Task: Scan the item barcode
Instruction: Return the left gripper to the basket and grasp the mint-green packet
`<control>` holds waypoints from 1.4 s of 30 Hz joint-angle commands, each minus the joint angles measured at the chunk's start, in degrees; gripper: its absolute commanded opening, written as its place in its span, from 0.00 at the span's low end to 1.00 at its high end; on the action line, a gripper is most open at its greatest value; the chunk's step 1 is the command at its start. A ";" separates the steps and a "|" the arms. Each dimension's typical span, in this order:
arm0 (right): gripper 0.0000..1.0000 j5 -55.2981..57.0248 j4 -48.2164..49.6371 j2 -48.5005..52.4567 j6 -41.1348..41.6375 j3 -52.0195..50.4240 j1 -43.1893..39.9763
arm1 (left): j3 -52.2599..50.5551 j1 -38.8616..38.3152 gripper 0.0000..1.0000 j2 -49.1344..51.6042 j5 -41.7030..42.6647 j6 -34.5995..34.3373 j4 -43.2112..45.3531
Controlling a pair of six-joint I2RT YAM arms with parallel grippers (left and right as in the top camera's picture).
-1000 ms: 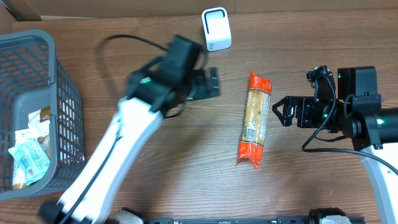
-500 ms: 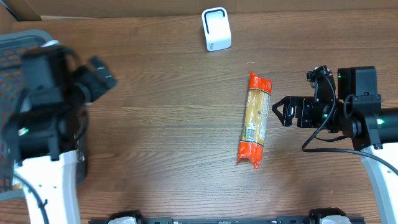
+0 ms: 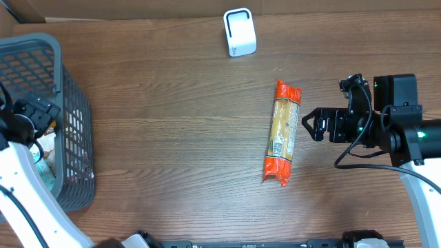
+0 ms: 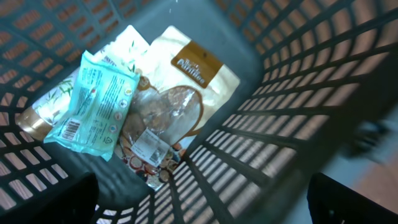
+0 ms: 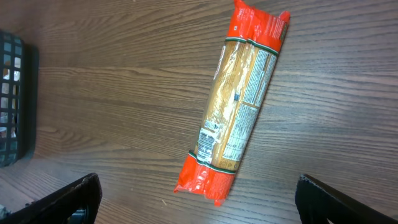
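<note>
L arm has swung away from mid-surface. The left hand (image 3: 38,111) now hovers over the basket (image 3: 72,103), fingers spread, empty, w/ a teal pkt (image 4: 96,102) below it. Right hand (image 3: 310,125) is spread too, empty. Pasta pack (image 3: 281,133) lies just ahead of its tips on the surface (image 3: 172,138), and the scanner (image 3: 240,32) is well beyond.

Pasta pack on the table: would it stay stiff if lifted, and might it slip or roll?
The pack looks long and tightly filled with straight strands, so probably stiff, though brittle under a hard squeeze. Its glossy film is likely slippery. It looks rounded, so a sideways push might roll it.
</note>
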 commanded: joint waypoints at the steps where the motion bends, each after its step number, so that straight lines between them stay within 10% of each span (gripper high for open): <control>1: 1.00 0.39 0.35 -0.20 -0.09 1.05 0.07 | -0.59 1.90 0.97 5.53 2.27 2.99 -0.39; 24: 1.00 1.42 0.22 -0.20 -0.09 1.05 0.07 | -14.21 11.50 0.93 16.02 2.21 0.92 9.44; 34: 1.00 1.42 0.17 -0.20 -0.07 1.05 0.07 | -16.72 13.88 0.93 16.09 -10.80 -2.16 14.88; 42: 1.00 1.42 0.09 -0.20 -0.07 1.05 0.07 | -21.00 13.84 0.94 16.83 -12.48 5.66 24.11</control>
